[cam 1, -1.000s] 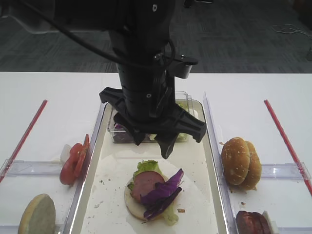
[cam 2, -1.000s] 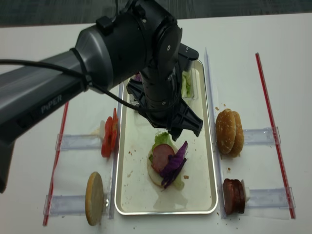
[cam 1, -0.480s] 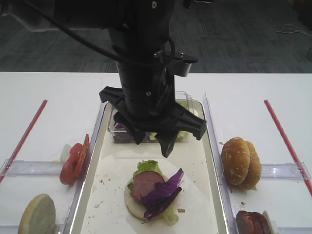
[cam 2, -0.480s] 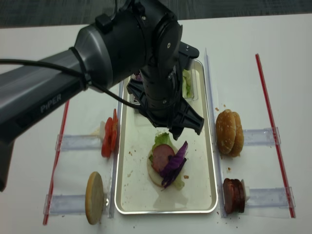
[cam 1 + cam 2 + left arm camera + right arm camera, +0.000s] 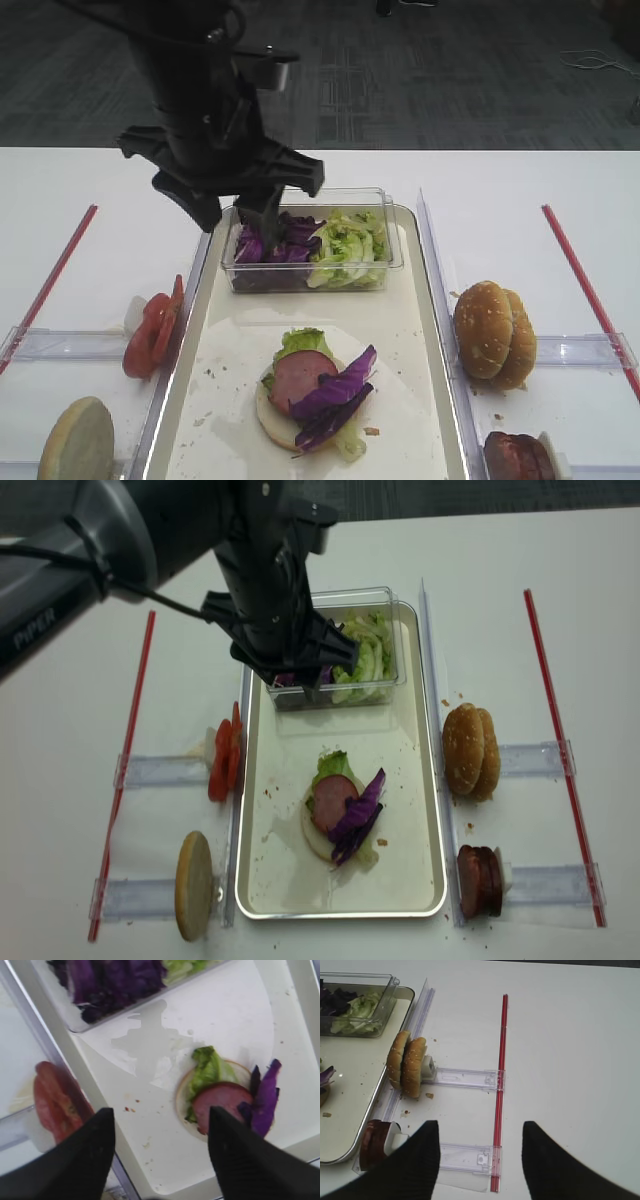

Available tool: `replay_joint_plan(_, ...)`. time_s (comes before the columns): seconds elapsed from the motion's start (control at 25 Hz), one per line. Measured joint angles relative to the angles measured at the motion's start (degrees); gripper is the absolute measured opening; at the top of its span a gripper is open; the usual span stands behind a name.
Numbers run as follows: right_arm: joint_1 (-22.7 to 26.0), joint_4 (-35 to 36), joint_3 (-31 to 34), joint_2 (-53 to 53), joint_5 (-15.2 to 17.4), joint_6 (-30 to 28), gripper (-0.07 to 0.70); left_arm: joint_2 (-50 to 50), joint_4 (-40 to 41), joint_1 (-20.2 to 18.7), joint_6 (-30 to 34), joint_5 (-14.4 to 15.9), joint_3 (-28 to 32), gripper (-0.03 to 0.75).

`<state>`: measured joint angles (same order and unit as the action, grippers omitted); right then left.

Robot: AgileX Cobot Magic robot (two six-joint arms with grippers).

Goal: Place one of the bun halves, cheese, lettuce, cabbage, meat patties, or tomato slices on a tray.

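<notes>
Sitting at the far end of the tray [image 5: 432,330], a clear plastic box [image 5: 312,245] holds purple cabbage [image 5: 268,240] on its left side and pale green lettuce [image 5: 345,247] on its right. Mid-tray, nearer the front edge, a bun half [image 5: 275,412] lies cut face up, with a green leaf, one pink-brown meat patty [image 5: 300,375] and curled purple strips stacked on it. Crumbs dot the tray floor. Tomato slices [image 5: 152,328] stand on edge in a holder just beside the tray's left rim; another bun half [image 5: 76,440] stands near the front left corner of the tabletop. Two seeded bun halves [image 5: 493,335] stand on edge just right of the tray, more meat patties [image 5: 518,455] in front of them. Left gripper [image 5: 232,205] hangs over the box's left end, jaws apart, nothing between them. Right gripper [image 5: 480,1160] is over bare tabletop at right, jaws apart, empty.
</notes>
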<state>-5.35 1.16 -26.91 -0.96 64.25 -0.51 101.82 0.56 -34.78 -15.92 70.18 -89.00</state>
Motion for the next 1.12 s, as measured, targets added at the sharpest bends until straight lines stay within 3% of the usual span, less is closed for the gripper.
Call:
replay_joint_plan(0.56,0.0,0.0,0.0,0.0,0.0,0.1,0.387,-0.1,0.0,16.9,4.5,0.1,0.0,0.419)
replay_joint_plan(1.12,0.0,0.0,0.0,0.0,0.0,0.1,0.387,-0.1,1.6,30.0,8.8,0.1,0.0,0.419)
